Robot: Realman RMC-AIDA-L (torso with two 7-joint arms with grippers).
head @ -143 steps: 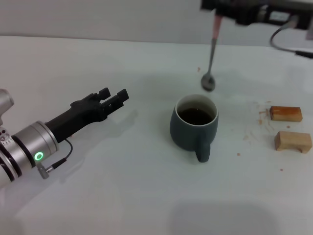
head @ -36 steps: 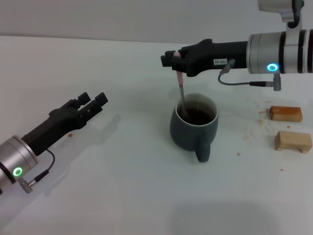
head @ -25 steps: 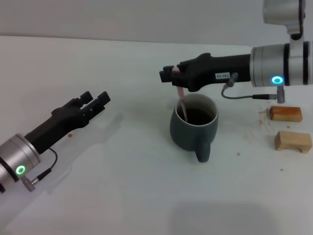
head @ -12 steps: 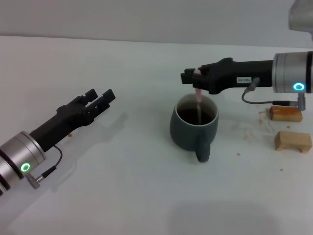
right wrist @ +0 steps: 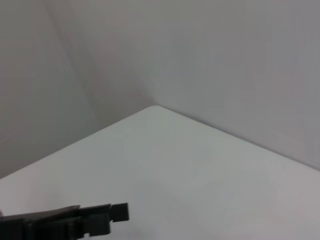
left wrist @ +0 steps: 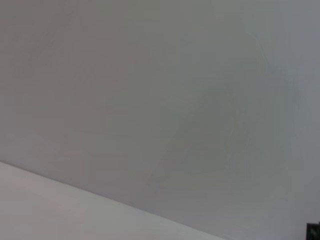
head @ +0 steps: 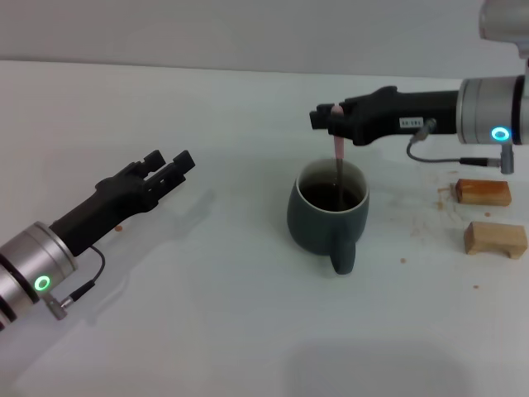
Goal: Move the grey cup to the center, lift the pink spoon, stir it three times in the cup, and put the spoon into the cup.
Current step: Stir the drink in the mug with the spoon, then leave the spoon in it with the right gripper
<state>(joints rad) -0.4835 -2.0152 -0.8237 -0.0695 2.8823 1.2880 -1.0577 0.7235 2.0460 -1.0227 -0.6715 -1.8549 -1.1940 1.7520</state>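
Observation:
The grey cup [head: 324, 217] stands mid-table in the head view, handle toward me, with dark brown liquid inside. The pink spoon [head: 338, 155] hangs upright from my right gripper [head: 333, 114], which is shut on its pink handle just above the cup's far rim. The spoon's lower end dips into the liquid and its bowl is hidden there. My left gripper [head: 169, 167] hovers over the table to the left of the cup, apart from it, fingers wide apart and empty. The right gripper also shows close up in the right wrist view [right wrist: 100, 217].
Two tan wooden blocks [head: 483, 192] [head: 494, 239] lie to the right of the cup. Small brown specks dot the white table [head: 248, 331] near them. The left wrist view shows a grey wall, a strip of white table and a black fingertip.
Over the last second my right gripper has moved the spoon from the cup's left side toward its middle and right, and has risen slightly. The left arm has barely shifted.

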